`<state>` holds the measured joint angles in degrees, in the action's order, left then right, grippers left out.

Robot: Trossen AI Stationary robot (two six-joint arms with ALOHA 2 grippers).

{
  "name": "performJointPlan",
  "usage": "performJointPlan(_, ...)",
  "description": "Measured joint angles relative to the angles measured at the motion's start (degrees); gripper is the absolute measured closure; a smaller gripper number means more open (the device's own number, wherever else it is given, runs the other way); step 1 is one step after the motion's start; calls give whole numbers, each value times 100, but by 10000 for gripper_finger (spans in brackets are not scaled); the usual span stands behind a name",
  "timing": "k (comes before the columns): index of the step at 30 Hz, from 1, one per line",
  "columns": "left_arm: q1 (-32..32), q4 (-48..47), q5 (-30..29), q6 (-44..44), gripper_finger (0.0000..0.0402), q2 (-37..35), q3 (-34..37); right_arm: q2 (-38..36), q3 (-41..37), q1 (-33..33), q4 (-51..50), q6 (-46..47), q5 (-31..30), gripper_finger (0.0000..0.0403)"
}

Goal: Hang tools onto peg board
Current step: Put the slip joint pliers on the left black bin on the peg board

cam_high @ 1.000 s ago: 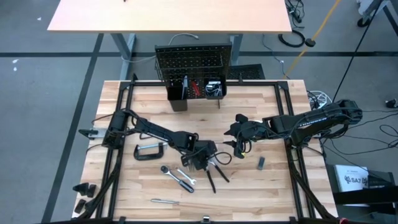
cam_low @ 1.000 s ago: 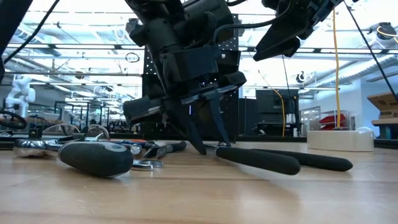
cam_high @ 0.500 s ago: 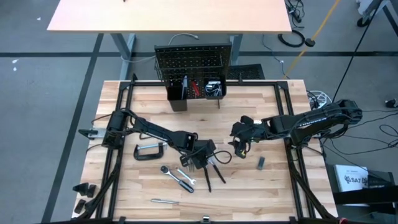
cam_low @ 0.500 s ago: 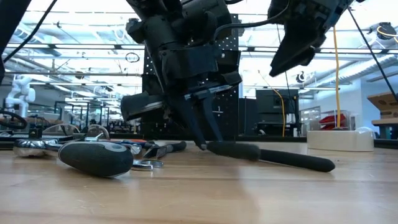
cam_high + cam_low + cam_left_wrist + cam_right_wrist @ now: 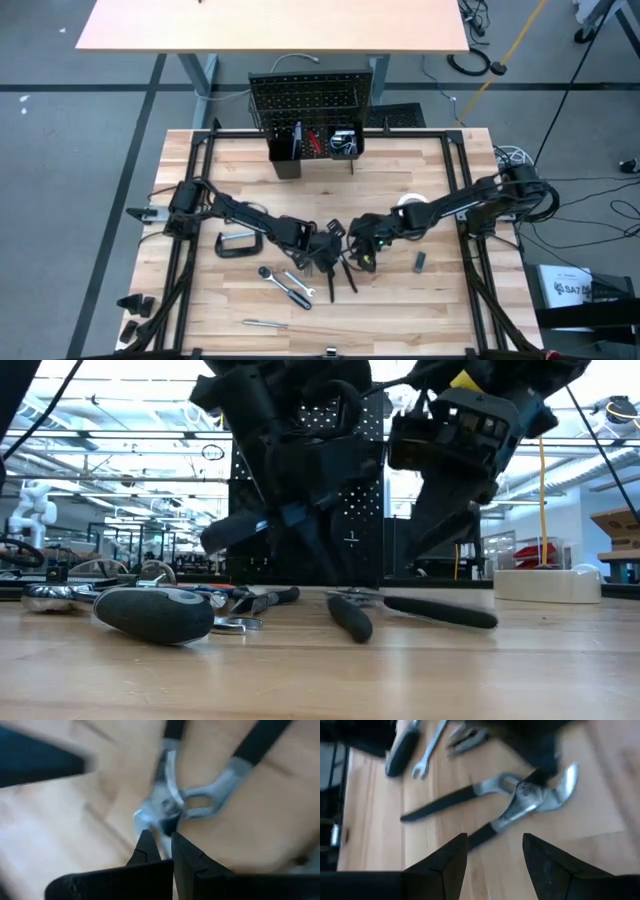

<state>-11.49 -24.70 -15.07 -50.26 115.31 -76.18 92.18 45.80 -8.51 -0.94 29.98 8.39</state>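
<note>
Black-handled pliers (image 5: pixel 341 277) lie on the table's middle, their handles (image 5: pixel 441 610) resting on the wood. My left gripper (image 5: pixel 325 254) is shut just above their metal head. My right gripper (image 5: pixel 492 854) hangs open just right of them (image 5: pixel 363 249), low over the table and touching nothing; the pliers (image 5: pixel 517 800) show ahead of its fingers. The peg board (image 5: pixel 310 98) stands upright at the far edge, with black bins (image 5: pixel 315 143) at its foot. My left gripper holds nothing between its two fingertips (image 5: pixel 148 849). The fingers slant down from the table's left. The pliers' handles stay on the table.
A black C-clamp (image 5: pixel 240 243) lies left of the pliers. A ratchet wrench and an open-end wrench (image 5: pixel 287 283) lie nearer the front edge, and a thin metal tool (image 5: pixel 265 323) sits near that edge. A white tape roll (image 5: pixel 411 201) and a small grey piece (image 5: pixel 420 262) lie to the right.
My left gripper has shut just above the pliers' head and rolled its wrist. The pliers have turned on the table and their spread handles have swung closer together. My right gripper has come down and toward the table's left, close beside the pliers, still open.
</note>
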Motion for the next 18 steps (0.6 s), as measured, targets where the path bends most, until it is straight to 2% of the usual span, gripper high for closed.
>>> performJointPlan(4, -141, 41, -638, 9, 401, -2, -2, 149, 0, 33, 4, -229, 59, 218)
performJointPlan(7, -183, -88, -616, 325, 401, -9, -2, 147, -183, 71, 431, -195, -73, 218)
performJointPlan(8, -184, -156, -423, 576, 401, -9, -3, 147, -311, 83, 755, -99, -109, 218)
performJointPlan(12, 24, -504, 1218, 1643, 401, -235, 41, 167, -763, 184, 1898, 792, -113, 218)
performJointPlan(13, 92, -457, 1471, 1846, 401, -348, 98, 167, -831, 197, 1992, 1017, -197, 218)
performJointPlan(18, 117, -335, 2046, 2471, 401, -590, 339, 171, -858, 157, 1916, 1360, -575, 219)
